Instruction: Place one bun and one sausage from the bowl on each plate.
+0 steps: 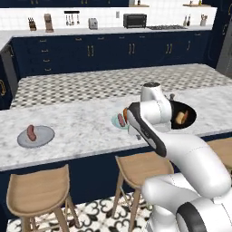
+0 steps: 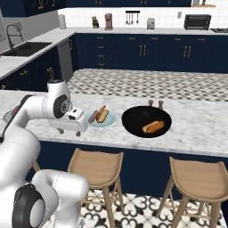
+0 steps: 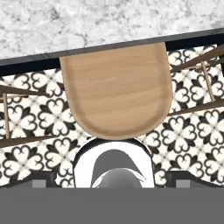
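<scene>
Teal plate [image 2: 100, 119] is carrying a bun [image 2: 103, 115] and sausage [image 2: 93, 117] near the counter's front edge; gripper [image 2: 70, 131] is hanging wide open, empty.

My desk [image 2: 200, 129]: white-grey speckled marble
Bowl [image 2: 133, 116]: black
Bun [image 2: 154, 127]: orange-brown
Near plate [image 2: 109, 120]: light blue-teal
Far plate [image 1: 45, 134]: plain grey
Sausage [image 1: 31, 132]: reddish-brown
Stool seat [image 3: 116, 94]: tan wood
Floor [image 3: 30, 127]: black-and-white floral tiles
Cabinets [image 1: 108, 52]: dark navy
</scene>
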